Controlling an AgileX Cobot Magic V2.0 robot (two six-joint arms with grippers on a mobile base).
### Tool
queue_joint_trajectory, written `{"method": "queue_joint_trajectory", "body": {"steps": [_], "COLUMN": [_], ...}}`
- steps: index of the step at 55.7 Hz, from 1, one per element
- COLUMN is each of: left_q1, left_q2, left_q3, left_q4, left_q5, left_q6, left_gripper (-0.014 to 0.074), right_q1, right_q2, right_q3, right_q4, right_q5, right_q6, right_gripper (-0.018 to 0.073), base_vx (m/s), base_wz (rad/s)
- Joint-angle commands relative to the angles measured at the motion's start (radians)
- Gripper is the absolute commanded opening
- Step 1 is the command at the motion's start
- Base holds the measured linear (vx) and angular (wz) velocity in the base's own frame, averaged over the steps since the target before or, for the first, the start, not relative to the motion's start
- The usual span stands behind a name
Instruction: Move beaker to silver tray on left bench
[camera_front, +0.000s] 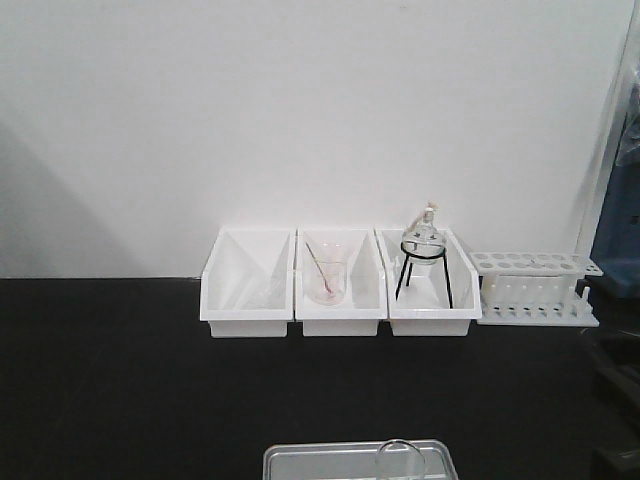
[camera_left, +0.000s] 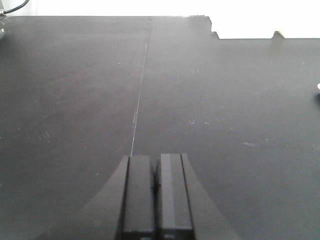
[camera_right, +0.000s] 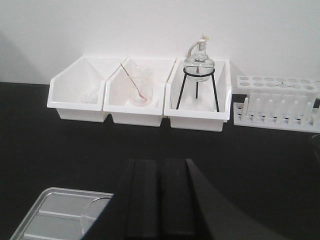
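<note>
Your small clear glass beaker (camera_front: 401, 459) already stands inside the shallow shiny silver tray (camera_front: 300, 462), at the near edge of the matte black desk (camera_front: 100, 380). Only its flared rim shows in the front view, so I cannot be sure the base sits flat; from the right wrist view its curved wall (camera_right: 92, 212) appears to rest on the tray floor (camera_right: 50, 215), towards the tray's right end.

The right claw (camera_right: 161, 200) sits high above the desk, well to the right of the beaker, with its 2 dark fingers pressed together, holding nothing. The left claw (camera_left: 156, 195) is likewise closed and empty, over a bare stretch of desk well apart from the tray.

By my judgement the placing is done and what remains is the retreat. Draw the right arm straight up and back, away from the glass, before any sideways swing, for though the claw body is well clear of the rim, a light beaker tips easily. Keep the fingers together so nothing catches the spout.

Stay clear of the 3 white plastic bins (camera_front: 340, 300) at the wall, which hold the beaker with a rod (camera_front: 325, 280) and the round-bottom flask on its black stand (camera_front: 422, 250), and of the white test-tube rack (camera_front: 535, 290) beside them.
</note>
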Motion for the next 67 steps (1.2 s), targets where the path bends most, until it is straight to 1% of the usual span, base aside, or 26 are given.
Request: {"method": "queue_joint_trajectory", "body": {"steps": [1,4,6,8,12,15,17,20,24,25,30,34,38,41,45,67], "left_q1": [-0.005,-0.005,-0.005,-0.005,-0.005,-0.005,-0.005,-0.005,-0.005,-0.005,-0.005,-0.005,-0.005,-0.005,-0.005,-0.005], "left_q2": [-0.016,-0.016,-0.016,-0.016,-0.016,-0.016,-0.016,-0.016,-0.016,-0.016,-0.016,-0.016,-0.016,-0.016,-0.015,-0.015], "left_q3": [0.028,0.028,0.028,0.028,0.028,0.028,0.028,0.028,0.028,0.028,0.028,0.028,0.028,0.028,0.028,0.028], "left_q4": [-0.007,-0.007,-0.007,-0.007,-0.007,-0.007,-0.007,-0.007,-0.007,-0.007,-0.007,-0.007,-0.007,-0.007,-0.002,-0.007], "left_q5": [-0.077,-0.077,-0.077,-0.077,-0.077,-0.077,-0.077,-0.077,-0.077,-0.077,-0.077,-0.077,-0.077,-0.077,-0.078,-0.077], "left_q6": [-0.006,-0.006,-0.006,-0.006,-0.006,-0.006,-0.006,-0.006,-0.006,-0.006,-0.006,-0.006,-0.006,-0.006,-0.006,-0.006], "left_gripper": [0.0001,0.0001,0.0001,0.0001,0.0001,0.0001,0.0001,0.0001,0.0001,0.0001,0.0001,0.0001,0.0001,0.0001,0.0001,0.0001], "right_q1": [0.000,0.000,-0.002,-0.004,-0.019,-0.057,-0.089,-0.142,-0.213,-0.224,-0.273,-0.284,-0.283,-0.283,-0.280,-0.281], "right_q2": [-0.007,-0.007,-0.010,-0.028,-0.078,-0.129,-0.165,-0.224,-0.326,-0.348,-0.507,-0.636,-0.749,-0.808,-0.794,-0.802], "right_q3": [-0.030,-0.027,-0.017,-0.002,0.055,0.109,0.155,0.235,0.330,0.363,0.495,0.578,0.627,0.623,0.625,0.625], "right_q4": [0.007,0.038,0.066,0.111,0.243,0.354,0.413,0.454,0.436,0.436,0.373,0.333,0.323,0.323,0.308,0.310], "right_q5": [-0.062,-0.061,-0.065,-0.071,-0.092,-0.109,-0.120,-0.133,-0.125,-0.125,-0.116,-0.107,-0.094,-0.024,-0.022,-0.014], "right_q6": [0.001,-0.019,-0.064,-0.131,-0.313,-0.424,-0.469,-0.499,-0.504,-0.504,-0.504,-0.504,-0.503,-0.501,-0.502,-0.502], "right_gripper": [-0.0011,-0.0011,-0.0011,-0.0011,-0.0011,-0.0011,-0.0011,-0.0011,-0.0011,-0.0011,-0.0011,-0.0011,-0.0011,-0.0011,-0.0011,-0.0011], "base_vx": [0.00,0.00,0.00,0.00,0.00,0.00,0.00,0.00,0.00,0.00,0.00,0.00,0.00,0.00,0.00,0.00], "base_wz": [0.00,0.00,0.00,0.00,0.00,0.00,0.00,0.00,0.00,0.00,0.00,0.00,0.00,0.00,0.00,0.00]}}
